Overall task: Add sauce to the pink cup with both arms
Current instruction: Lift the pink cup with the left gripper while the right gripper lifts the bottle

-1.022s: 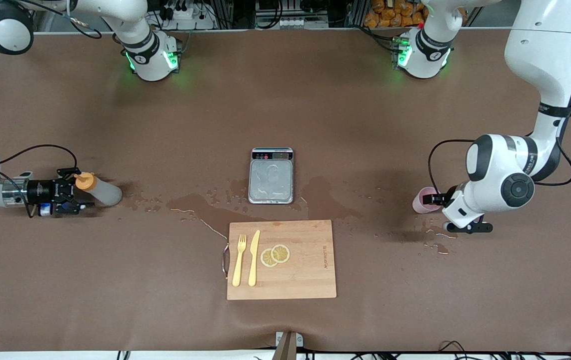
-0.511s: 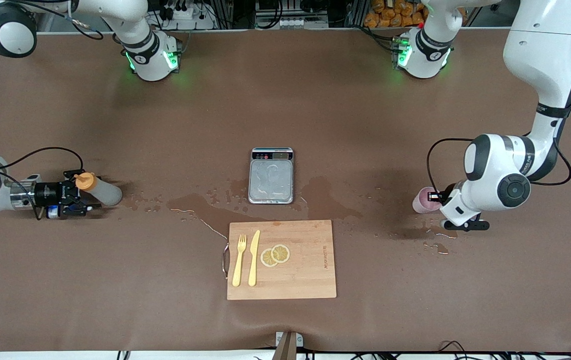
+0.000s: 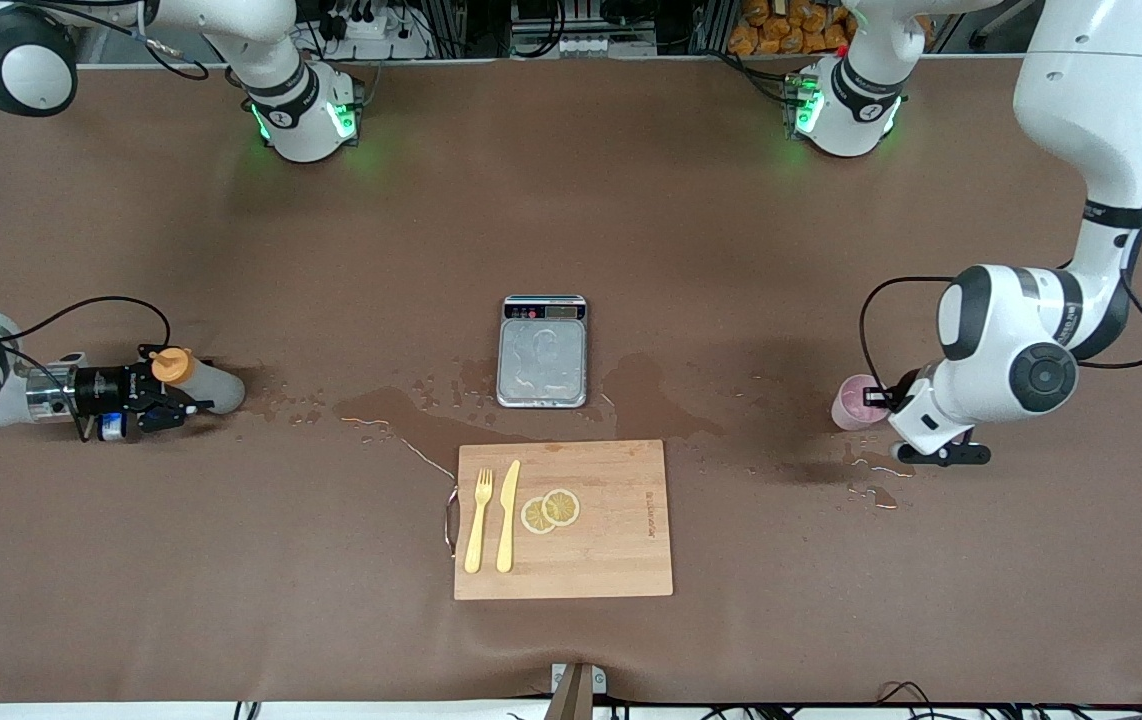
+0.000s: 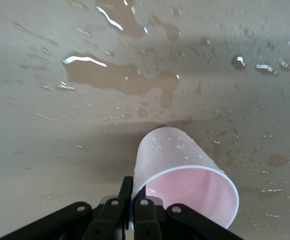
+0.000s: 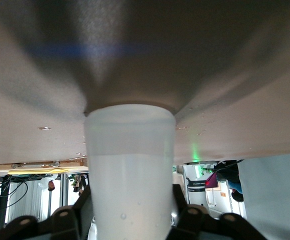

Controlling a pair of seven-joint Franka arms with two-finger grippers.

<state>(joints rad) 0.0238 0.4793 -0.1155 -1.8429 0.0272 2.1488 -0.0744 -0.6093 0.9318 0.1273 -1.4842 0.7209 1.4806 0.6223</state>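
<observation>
**Pink cup being held and sauce about to be held at the table's two ends**

Pink cup point(image 3: 853, 401) is being pinched by its rim in the left gripper point(image 3: 881, 398) near the left arm's edge of the table point(image 3: 571, 220). Sauce point(image 3: 193, 381) is about to be clasped near the right arm's edge by the right gripper point(image 3: 166, 398), its long axis pointing straight up. Both are well apart, with puddles point(image 3: 401, 412) between.

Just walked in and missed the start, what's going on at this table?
Two arms are at work at the table's two ends. The right gripper is closing on the sauce bottle, which stands upright on the brown mat. The left gripper pinches the rim of the pink cup. Between them sit a scale and a cutting board.
</observation>
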